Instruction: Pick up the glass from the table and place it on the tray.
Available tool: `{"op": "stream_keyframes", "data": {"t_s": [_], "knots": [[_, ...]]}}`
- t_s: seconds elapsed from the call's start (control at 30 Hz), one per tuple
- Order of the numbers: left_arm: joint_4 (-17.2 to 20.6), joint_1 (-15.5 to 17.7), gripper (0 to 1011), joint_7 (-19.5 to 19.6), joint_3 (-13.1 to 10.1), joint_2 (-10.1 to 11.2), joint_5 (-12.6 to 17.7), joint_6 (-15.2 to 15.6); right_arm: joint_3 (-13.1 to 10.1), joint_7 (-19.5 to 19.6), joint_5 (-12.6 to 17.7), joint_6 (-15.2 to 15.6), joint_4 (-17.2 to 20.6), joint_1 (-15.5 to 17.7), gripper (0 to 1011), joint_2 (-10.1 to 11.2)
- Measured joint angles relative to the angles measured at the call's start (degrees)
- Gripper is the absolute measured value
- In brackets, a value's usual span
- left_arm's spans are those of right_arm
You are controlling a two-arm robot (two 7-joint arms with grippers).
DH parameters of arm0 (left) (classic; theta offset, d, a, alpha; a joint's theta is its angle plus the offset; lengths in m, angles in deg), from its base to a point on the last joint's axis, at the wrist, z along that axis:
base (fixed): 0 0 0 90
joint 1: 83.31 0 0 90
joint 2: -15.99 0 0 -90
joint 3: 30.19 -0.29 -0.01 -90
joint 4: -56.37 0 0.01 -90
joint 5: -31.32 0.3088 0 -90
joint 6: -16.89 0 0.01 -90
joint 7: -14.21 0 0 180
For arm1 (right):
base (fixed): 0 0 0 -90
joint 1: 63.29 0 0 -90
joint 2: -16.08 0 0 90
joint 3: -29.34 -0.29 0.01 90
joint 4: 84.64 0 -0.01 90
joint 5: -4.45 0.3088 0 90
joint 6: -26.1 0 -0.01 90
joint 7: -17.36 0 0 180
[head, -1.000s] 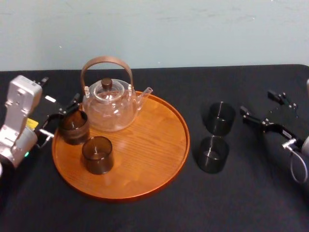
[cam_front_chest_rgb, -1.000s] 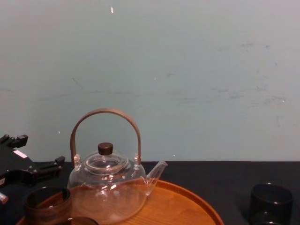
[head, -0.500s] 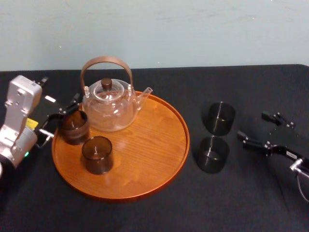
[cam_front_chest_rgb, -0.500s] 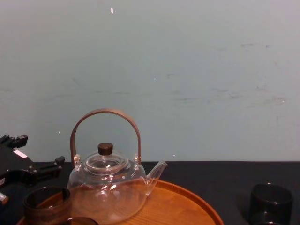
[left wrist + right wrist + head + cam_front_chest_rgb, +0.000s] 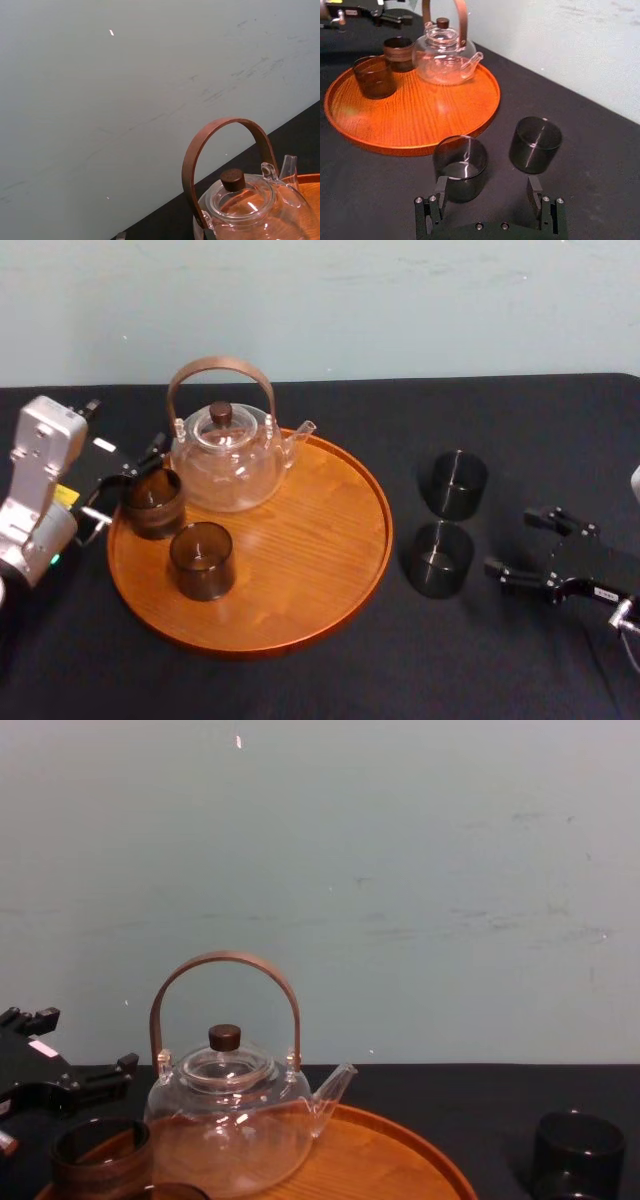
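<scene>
Beside the nearer glass [image 5: 437, 558], right hand [image 5: 510, 541].

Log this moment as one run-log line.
right claw: open, beside near table glass | left claw: open, at tray's left edge | tray: teapot, two glasses

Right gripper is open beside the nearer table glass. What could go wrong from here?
1. The nearer glass sits off-centre ahead of the right gripper, nearly in line with one open finger; advancing might shove or tip it.
2. The farther glass stands close by, so the other finger could knock it.
3. Carried low, the glass could catch the raised rim of the tray.
The left gripper sits at the tray's left edge.
</scene>
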Motion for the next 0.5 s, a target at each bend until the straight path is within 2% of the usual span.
{"op": "stream_keyframes", "data": {"t_s": [0.5], "knots": [[0.0,0.0,1001,0.0,0.0,0.0,0.0,0.0,1.3,-3.5,-0.7,1.0,0.3,-0.2,1002,0.5]]}}
